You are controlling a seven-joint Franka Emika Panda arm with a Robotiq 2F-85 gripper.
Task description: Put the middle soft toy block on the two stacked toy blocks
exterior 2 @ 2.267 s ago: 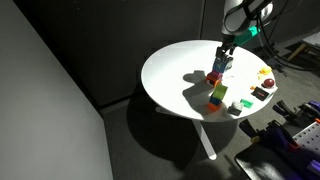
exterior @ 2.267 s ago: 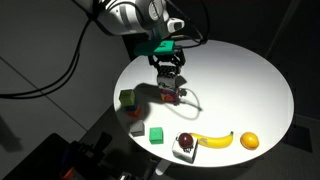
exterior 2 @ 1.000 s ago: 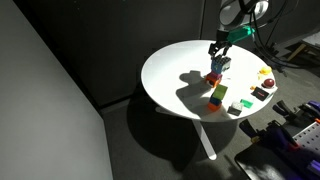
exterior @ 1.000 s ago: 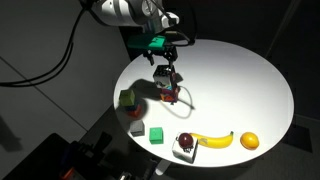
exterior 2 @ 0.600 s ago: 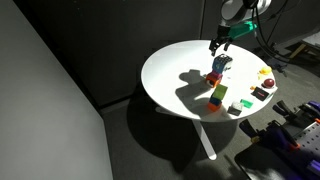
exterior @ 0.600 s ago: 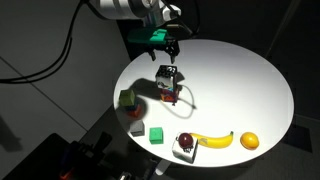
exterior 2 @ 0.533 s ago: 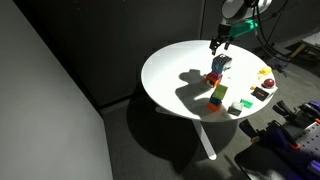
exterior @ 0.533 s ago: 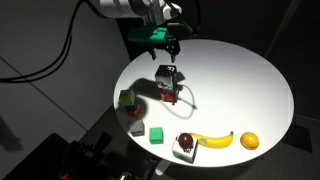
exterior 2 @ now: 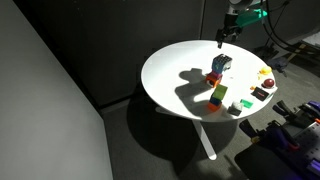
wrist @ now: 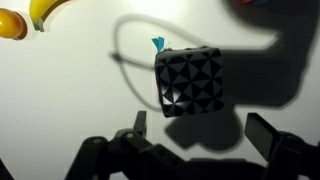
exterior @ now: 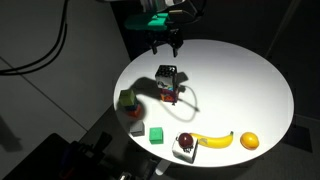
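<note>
The checkered block sits on top of another cube, which rests on the table. The stack also shows in an exterior view. In the wrist view the checkered block lies straight below, free of the fingers. My gripper hangs open and empty well above the stack, also seen in an exterior view and in the wrist view.
On the round white table stand a green-topped block, a plain green cube, a white block with a dark red round thing, a banana and an orange. A thin grey loop of shadow lies beside the stack.
My gripper has let go of the checkered block on the stack and risen up and away from it. The stack stays standing.
</note>
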